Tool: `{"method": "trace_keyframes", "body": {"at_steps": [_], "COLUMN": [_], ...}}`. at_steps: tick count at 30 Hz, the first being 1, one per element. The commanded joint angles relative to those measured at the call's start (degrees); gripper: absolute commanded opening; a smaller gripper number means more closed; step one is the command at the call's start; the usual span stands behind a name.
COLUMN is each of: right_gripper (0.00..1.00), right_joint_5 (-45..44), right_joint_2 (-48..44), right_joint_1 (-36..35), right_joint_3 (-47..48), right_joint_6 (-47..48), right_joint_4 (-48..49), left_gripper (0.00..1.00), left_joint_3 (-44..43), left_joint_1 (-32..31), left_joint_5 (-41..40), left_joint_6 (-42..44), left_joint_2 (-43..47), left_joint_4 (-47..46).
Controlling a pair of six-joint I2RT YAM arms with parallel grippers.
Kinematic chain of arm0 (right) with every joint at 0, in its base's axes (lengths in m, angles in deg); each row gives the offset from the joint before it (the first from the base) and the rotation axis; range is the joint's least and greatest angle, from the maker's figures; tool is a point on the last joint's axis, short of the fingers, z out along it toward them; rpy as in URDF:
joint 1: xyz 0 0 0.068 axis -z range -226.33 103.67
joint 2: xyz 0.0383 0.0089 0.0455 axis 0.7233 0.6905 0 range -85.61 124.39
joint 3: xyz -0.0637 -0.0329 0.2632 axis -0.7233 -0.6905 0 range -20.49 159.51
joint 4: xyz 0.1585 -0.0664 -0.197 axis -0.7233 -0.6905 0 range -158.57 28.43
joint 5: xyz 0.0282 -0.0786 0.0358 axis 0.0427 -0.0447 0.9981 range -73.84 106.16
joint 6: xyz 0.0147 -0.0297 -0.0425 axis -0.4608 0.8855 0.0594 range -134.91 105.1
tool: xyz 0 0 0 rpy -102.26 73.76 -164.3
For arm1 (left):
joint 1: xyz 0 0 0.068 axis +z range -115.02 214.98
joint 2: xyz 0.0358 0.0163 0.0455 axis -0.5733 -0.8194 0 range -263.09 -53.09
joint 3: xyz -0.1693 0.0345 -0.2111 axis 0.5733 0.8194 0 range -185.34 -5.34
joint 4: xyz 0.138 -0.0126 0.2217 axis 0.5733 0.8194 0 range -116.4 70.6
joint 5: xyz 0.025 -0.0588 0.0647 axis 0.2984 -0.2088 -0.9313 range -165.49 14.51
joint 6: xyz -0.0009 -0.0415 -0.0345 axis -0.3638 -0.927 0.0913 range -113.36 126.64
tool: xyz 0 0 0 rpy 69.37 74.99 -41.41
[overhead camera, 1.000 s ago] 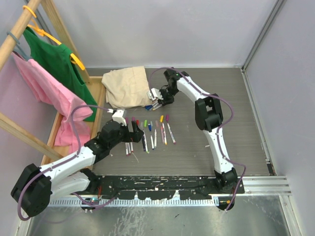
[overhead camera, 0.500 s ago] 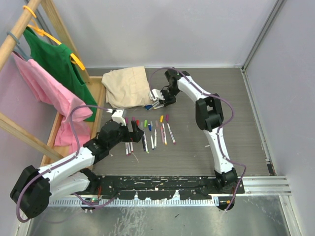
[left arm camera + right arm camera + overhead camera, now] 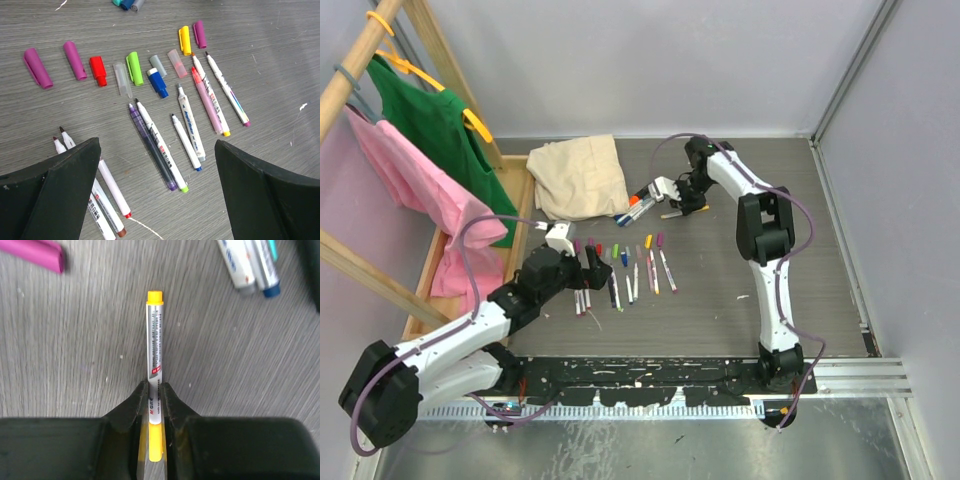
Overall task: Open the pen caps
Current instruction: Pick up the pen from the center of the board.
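My right gripper (image 3: 155, 390) is shut on a white-barrelled pen (image 3: 155, 340). Its yellow pen cap (image 3: 155, 442) sits back between the fingers, and the small yellow end plug (image 3: 154, 296) points away, just above the table. From above, this gripper (image 3: 678, 205) is right of a pile of capped pens (image 3: 632, 208). My left gripper (image 3: 156, 150) hangs open over a row of uncapped pens (image 3: 161, 148). Loose pen caps lie beyond them, among them purple (image 3: 37, 67), red (image 3: 98, 70), green (image 3: 133, 67), blue (image 3: 158, 82) and yellow (image 3: 185, 40).
A beige cloth (image 3: 578, 178) lies at the back left, touching the pen pile. A wooden rack (image 3: 430, 60) with a green shirt (image 3: 435, 125) and a pink shirt (image 3: 415, 185) stands along the left edge. Grey walls close the back and right.
My right gripper has closed on the yellow-capped pen and carried it right, away from the pile by the cloth. The left arm has barely moved.
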State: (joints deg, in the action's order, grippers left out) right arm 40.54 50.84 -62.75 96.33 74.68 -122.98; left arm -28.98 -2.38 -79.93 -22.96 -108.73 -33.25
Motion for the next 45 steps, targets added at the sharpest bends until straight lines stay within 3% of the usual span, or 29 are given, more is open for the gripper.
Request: {"method": "trace_keyframes", "body": {"at_steps": [1,6,13,17,21,24,31,38,45], "right_gripper": [0.19,0.28,0.28,0.21,0.03,0.01,0.01,0.01,0.01], "right_joint_5": [-7.46,-9.67,-14.72,-15.34,-15.15,-12.76,0.51,23.54,48.85], "right_joint_2": [0.1,1.25,5.49,7.06,6.39,4.11,-11.48,-28.79,-41.22], "right_joint_1": [1.16,0.17,-3.1,-3.26,-3.24,-2.63,2.53,9.2,12.99], "right_joint_3": [-3.64,-2.36,1.11,2.42,2.25,1.9,-8.83,-25.63,-38.93], "right_joint_6": [-1.2,-1.98,-5.65,-7.21,-9.86,-11.94,-20.33,-32.73,-41.54], "right_joint_4": [-3.61,-4.82,-6.34,-7.33,-6.83,-5.95,2.35,9.45,9.97], "left_gripper": [0.98,0.98,0.98,0.98,0.98,0.98,0.98,0.98,0.99], "left_joint_3": [-0.26,-0.53,-0.25,0.14,0.84,1.49,5.5,7.74,9.03], "left_joint_1": [0.36,0.37,0.38,0.38,0.37,0.36,0.36,0.04,-6.24], "left_joint_5": [1.3,2.53,2.95,3.36,4.73,8.12,18.9,22.39,16.05], "left_joint_6": [-1.03,-1.63,-2.12,-2.34,-2.7,-2.69,-4.84,-6.77,-6.55], "left_joint_2": [1.77,2.21,3.73,4.97,5.69,5.92,8.17,8.79,4.38], "left_joint_4": [-2.37,-2.38,-1.79,-1.54,-2.87,-5.59,-18.6,-26.64,-33.77]}}
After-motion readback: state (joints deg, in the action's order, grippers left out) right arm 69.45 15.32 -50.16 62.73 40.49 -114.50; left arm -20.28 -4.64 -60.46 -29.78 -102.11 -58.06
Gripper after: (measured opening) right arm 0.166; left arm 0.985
